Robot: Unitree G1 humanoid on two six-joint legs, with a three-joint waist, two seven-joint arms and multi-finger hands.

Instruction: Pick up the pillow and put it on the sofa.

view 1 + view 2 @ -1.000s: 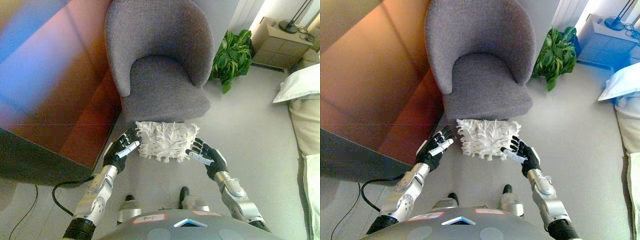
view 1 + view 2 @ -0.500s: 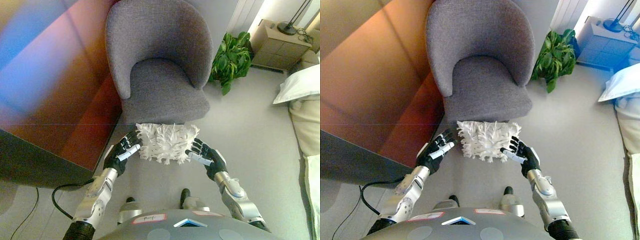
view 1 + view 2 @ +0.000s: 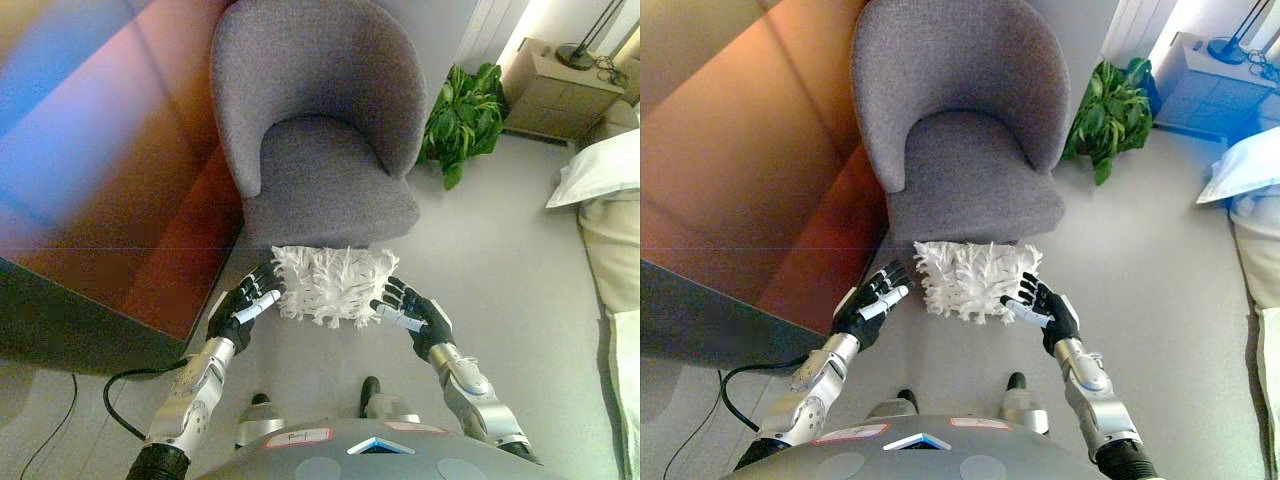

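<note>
A white shaggy pillow (image 3: 330, 284) is held between my two hands just in front of a grey armchair (image 3: 325, 130), close to the front edge of its seat. My left hand (image 3: 243, 305) presses its left side with straight fingers. My right hand (image 3: 412, 309) presses its right side with straight fingers. Both hands are open against the pillow. The pillow also shows in the right eye view (image 3: 975, 279).
A reddish-brown wooden panel (image 3: 110, 170) stands on the left next to the armchair. A green potted plant (image 3: 465, 115) stands right of the chair. A small cabinet (image 3: 560, 90) is at the far right, with white bedding (image 3: 605, 170) below it.
The pillow and both hands have stayed in the same place. The rest of the scene is the same.
</note>
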